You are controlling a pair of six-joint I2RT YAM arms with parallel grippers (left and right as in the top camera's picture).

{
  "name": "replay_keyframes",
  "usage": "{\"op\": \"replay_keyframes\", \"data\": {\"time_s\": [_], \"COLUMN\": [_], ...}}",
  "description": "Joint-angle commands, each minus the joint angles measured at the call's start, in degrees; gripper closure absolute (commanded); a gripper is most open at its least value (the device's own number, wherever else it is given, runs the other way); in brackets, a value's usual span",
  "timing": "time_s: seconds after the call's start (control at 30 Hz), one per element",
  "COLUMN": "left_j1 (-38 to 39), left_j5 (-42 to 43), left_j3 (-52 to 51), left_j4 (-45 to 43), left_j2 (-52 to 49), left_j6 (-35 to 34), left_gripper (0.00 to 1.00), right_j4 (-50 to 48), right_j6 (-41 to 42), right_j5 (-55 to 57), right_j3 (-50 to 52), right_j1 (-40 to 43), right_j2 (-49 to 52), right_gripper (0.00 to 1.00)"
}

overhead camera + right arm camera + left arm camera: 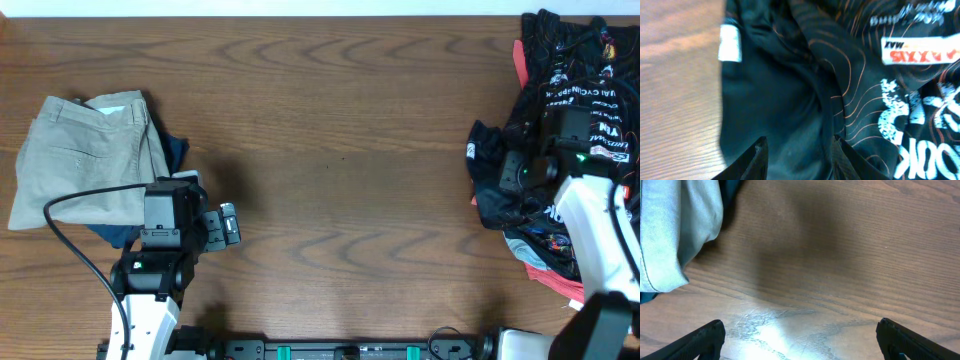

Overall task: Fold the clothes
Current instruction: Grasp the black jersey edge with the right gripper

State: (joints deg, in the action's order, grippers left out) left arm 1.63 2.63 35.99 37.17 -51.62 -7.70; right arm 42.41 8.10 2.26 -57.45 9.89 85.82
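Note:
The black jersey with orange contour lines and white and red logos lies crumpled at the right edge of the table. My right gripper is above its left part. In the right wrist view the fingers are partly apart, with a bulge of plain black jersey fabric below them. A white label shows near the hem. My left gripper is wide open and empty over bare wood, far from the jersey.
Folded khaki trousers lie at the left on a dark blue garment; their edge shows in the left wrist view. A red-orange garment pokes out under the jersey. The wooden table spans the middle.

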Motion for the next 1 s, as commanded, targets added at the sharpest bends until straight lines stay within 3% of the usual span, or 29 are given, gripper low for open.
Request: {"op": "replay_keyframes", "data": {"time_s": [0.0,0.3,0.4,0.5,0.73,0.97], "left_j1": [0.0,0.0,0.0,0.0,0.0,0.0], "left_j5": [-0.1,-0.1,-0.1,-0.1,-0.1,-0.1], "left_j3": [1.1,1.1,1.1,1.1,1.1,1.1], "left_j4": [0.1,0.1,0.1,0.1,0.1,0.1], "left_j2": [0.0,0.0,0.0,0.0,0.0,0.0], "left_j6": [-0.5,-0.5,-0.5,-0.5,-0.5,-0.5], "left_gripper": [0.02,0.02,0.02,0.02,0.02,0.02], "right_j4": [0.3,-1.0,-1.1,-1.0,-2.5,-3.3], "right_j6": [2.3,7.5,7.6,7.6,7.1,-2.7], "right_j5": [5.4,10.9,10.8,10.6,4.2,-16.0], "right_j3": [1.0,1.0,1.0,1.0,0.7,-10.2], "right_j1": [0.6,0.7,0.7,0.7,0.7,1.6], "right_j2": [3.0,5.2,5.2,5.2,4.9,-0.7], "right_gripper": [0.60,0.61,0.76,0.99,0.99,0.99]}}
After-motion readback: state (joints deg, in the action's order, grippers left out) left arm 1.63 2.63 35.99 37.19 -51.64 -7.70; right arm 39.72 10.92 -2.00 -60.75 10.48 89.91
